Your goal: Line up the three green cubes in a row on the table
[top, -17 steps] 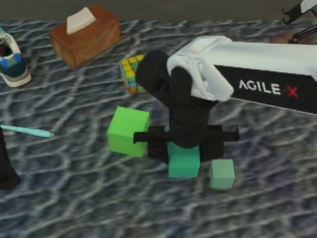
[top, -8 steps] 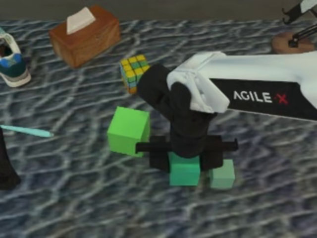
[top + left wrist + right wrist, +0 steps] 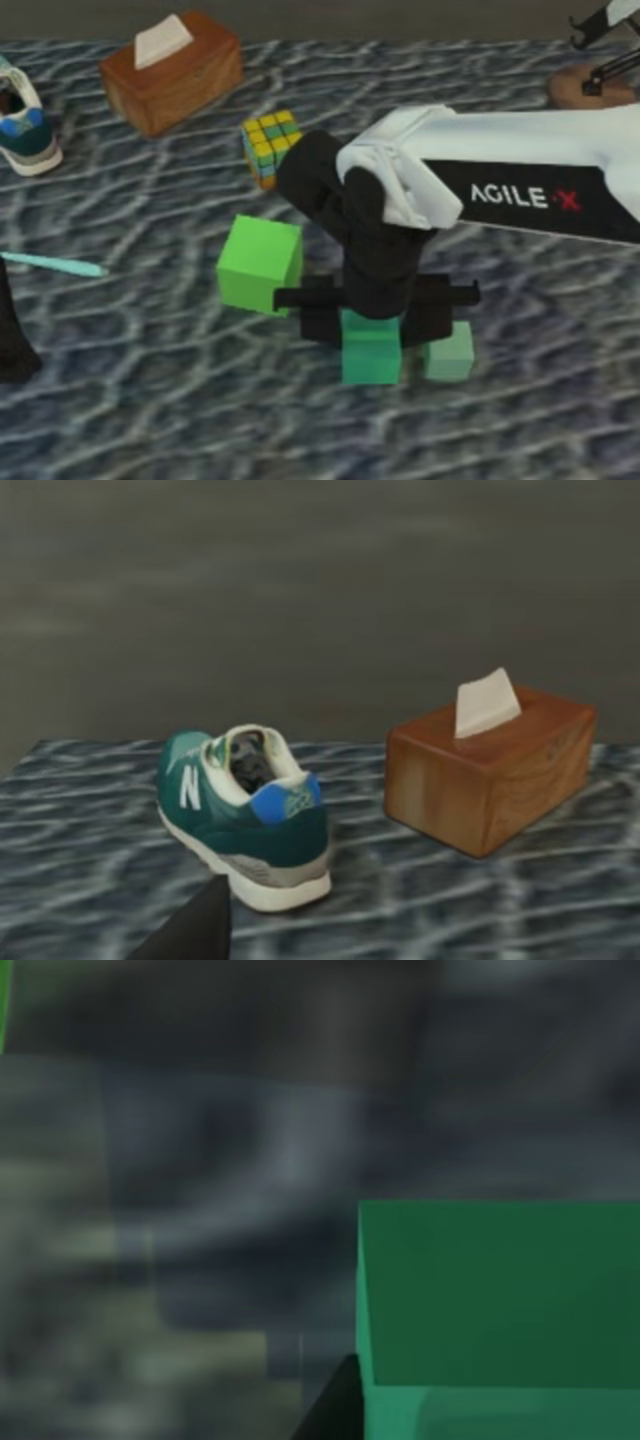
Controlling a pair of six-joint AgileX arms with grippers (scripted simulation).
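Right pincer (image 3: pixel 372 318), on the white arm marked AGILEX, is straddling the solid emerald cube (image 3: pixel 371 352) mid-desk; can't tell if it's actually clamped. Glossy lime cube (image 3: pixel 259 264) sits toward the desk's left edge, small mint cube (image 3: pixel 449 352) just on the emerald's other side. Left arm's parked at the left edge by the sneaker (image 3: pixel 244 814) with an N logo.

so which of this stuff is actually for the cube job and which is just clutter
For the job:
- big lime cube
- emerald cube, under the right end effector
- small mint cube

Just lying about:
- puzzle cube
- tissue box
- sneaker
- teal stick
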